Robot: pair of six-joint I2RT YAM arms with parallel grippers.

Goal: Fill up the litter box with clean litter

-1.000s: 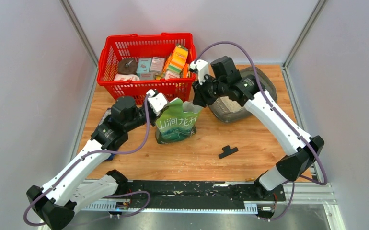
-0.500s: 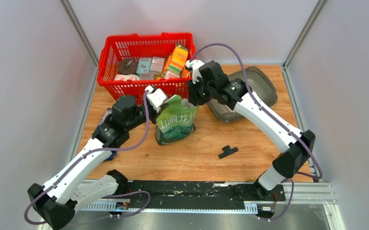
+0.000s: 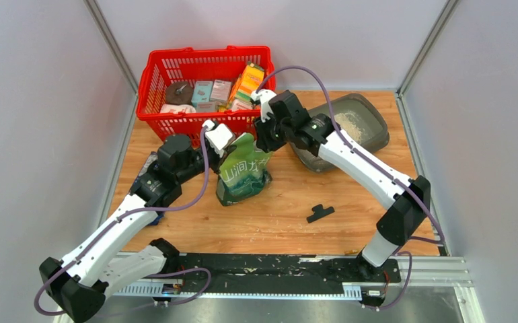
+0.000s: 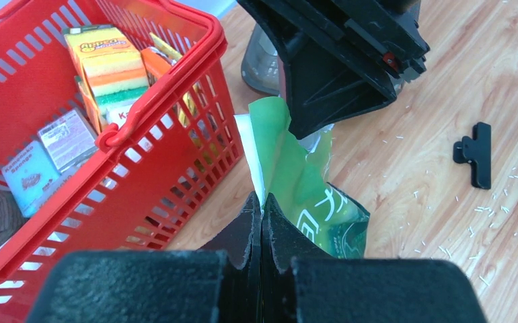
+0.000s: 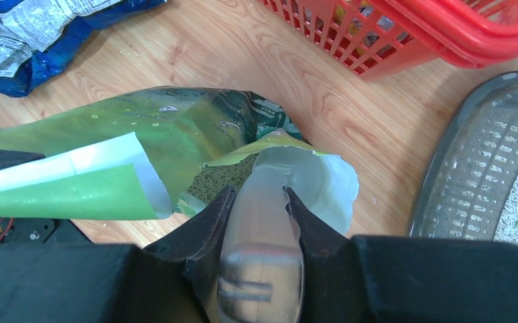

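The left claw (image 4: 262, 203) pinched the green pouch's (image 3: 243, 176) torn top and the right claw held a clear scoop at the opening of the pouch, which stood upright away from the litter box (image 3: 377, 124) at far right, where some clean litter (image 3: 344, 123) already lay.

- Your left arm (image 3: 118, 229) is made of long white shells with chunky black joints in between.
- Your right arm (image 3: 367, 168) looks the same, white shells and black joints, and it has a tiny green light near the wrist.
- A thin left purple cable (image 3: 205, 168) runs along the left arm.
- A right purple cable (image 3: 303, 67) makes a big loop above the right arm.
- Each wrist wears a small white block (image 3: 219, 138).
- Your left gripper (image 4: 262, 205) has black, rough-looking fingers that get thin at the tips.
- Your right gripper (image 5: 256, 195) has black fingers with curved inner sides.
- Both arms are bolted to a long black plate (image 3: 263, 266) at the near edge of the tabletop.
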